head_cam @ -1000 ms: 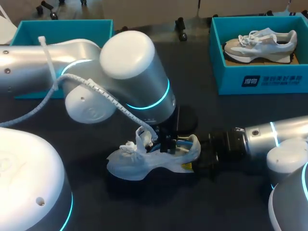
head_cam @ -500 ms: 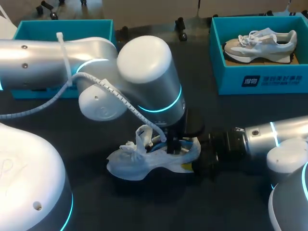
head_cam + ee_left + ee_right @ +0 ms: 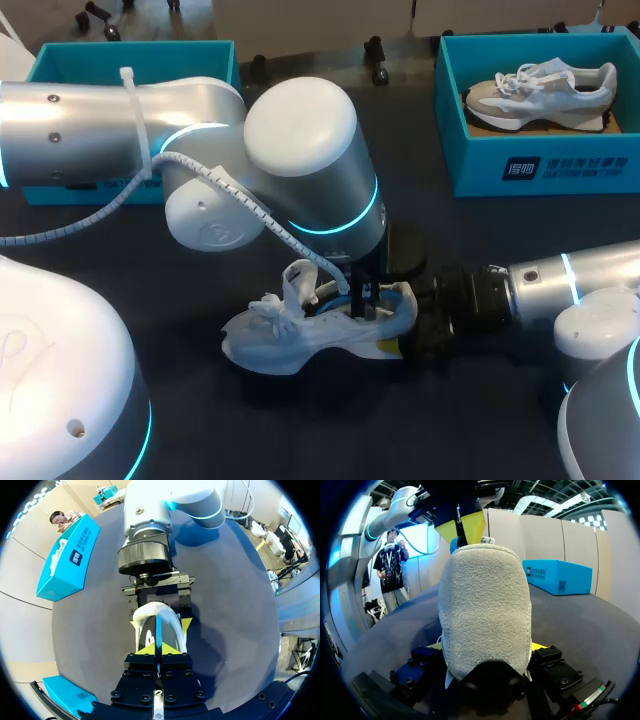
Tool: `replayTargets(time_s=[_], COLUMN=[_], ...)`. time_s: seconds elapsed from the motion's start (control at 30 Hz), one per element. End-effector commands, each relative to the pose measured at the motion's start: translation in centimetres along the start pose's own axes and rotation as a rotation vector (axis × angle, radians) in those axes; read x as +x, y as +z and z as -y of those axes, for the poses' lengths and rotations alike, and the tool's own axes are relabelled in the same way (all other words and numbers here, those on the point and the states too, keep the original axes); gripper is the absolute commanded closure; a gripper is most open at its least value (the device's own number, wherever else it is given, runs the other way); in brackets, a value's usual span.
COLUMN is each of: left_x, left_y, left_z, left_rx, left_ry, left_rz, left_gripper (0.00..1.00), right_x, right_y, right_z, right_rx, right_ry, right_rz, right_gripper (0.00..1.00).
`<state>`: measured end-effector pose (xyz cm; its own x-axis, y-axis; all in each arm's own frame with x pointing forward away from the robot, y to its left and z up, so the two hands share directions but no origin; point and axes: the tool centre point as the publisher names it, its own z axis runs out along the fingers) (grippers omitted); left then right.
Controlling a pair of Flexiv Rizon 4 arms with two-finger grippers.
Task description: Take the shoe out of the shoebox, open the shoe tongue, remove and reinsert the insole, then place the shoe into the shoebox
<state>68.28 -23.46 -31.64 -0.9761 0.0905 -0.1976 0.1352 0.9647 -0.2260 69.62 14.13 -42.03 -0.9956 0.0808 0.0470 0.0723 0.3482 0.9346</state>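
Nearest you, the right claw (image 3: 402, 330) is clamped across the heel of the white shoe (image 3: 300, 335). The shoe sits upright on the desk (image 3: 480, 230), well apart from both boxes. Your left claw (image 3: 362, 300) reaches down into the shoe's opening, its tips pressed almost together on a thin bright blue strip that I take for the insole (image 3: 158, 632). The tongue (image 3: 295, 280) stands lifted. So unboxing and opening the tongue look done. You are on the insole step, though I cannot tell whether pulling or reseating. Farther back, a teal shoebox (image 3: 130, 50) stands at left and another box (image 3: 520, 165) at right holds a second sneaker (image 3: 540, 88). Boxing the shoe is not yet done.
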Motion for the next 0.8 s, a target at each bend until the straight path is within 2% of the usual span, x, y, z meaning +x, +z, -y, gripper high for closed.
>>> replayTargets(time_s=[0.03,0.07,0.1,0.37,0.63,0.73,0.8], left_x=[0.1,0.1,0.1,0.3,0.2,0.2,0.1], left_y=[-0.5,-0.5,-0.5,-0.1,0.7,1.0,1.1], left_z=[-0.5,-0.5,-0.4,-0.6,-0.6,-0.6,-0.6], left_rx=[0.011,0.010,0.008,-0.005,-0.025,-0.031,-0.035], left_ry=[0.004,0.005,0.005,0.008,0.017,0.017,0.012], left_rz=[0.005,0.006,0.008,0.013,0.017,0.015,0.012], left_gripper=[0.98,0.85,0.78,0.66,0.68,0.72,0.78], right_x=[0.1,0.1,0.1,0.1,0.1,0.1,0.1], right_y=[0.2,0.2,0.2,0.2,0.2,0.2,0.2], right_z=[0.1,0.1,0.1,0.1,0.1,0.1,0.1], right_rx=[0.001,0.001,0.001,0.001,0.001,0.001,0.001], right_ry=[0.000,0.000,0.000,0.000,0.000,0.000,0.000], right_rz=[0.001,0.001,0.001,0.001,0.001,0.001,0.001], right_gripper=[1.00,1.00,1.00,1.00,1.00,1.00,1.00])
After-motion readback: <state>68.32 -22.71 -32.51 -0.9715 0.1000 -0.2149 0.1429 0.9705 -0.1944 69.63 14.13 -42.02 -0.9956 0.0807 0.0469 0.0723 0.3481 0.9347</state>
